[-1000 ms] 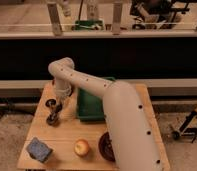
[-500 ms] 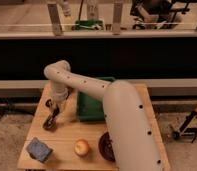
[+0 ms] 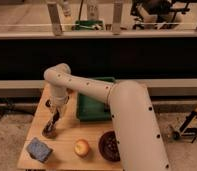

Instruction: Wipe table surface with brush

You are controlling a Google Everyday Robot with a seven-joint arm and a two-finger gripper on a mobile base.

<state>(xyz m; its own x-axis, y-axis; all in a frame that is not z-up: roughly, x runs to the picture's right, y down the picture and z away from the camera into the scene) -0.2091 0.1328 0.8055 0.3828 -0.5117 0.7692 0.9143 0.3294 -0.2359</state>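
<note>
The white arm (image 3: 127, 120) fills the right side of the view. It rises from the lower right, bends at an elbow over the table's far left corner, and drops straight down. Under it lies the table surface (image 3: 67, 142), a light tan wooden top with plank grain, set lengthwise away from us. A green tray (image 3: 85, 116) sits on the far half of the table, partly hidden by the arm. At the near edge we see 3 things in a row: a blue-grey sponge block (image 3: 39, 150) on the left, an apple (image 3: 82, 148) in the middle, and a dark round bowl (image 3: 110, 145) on the right, beside the arm.

The gripper (image 3: 56, 111) hangs over the left side of the table, its 2 fingers closed on the upper end of the brush (image 3: 52, 125). The brush is a slim, dark stick, tilted so that its lower end points toward the near left. That end widens into a greyish-dark tuft close to the sponge block, and we cannot tell whether it touches the wood.
</note>
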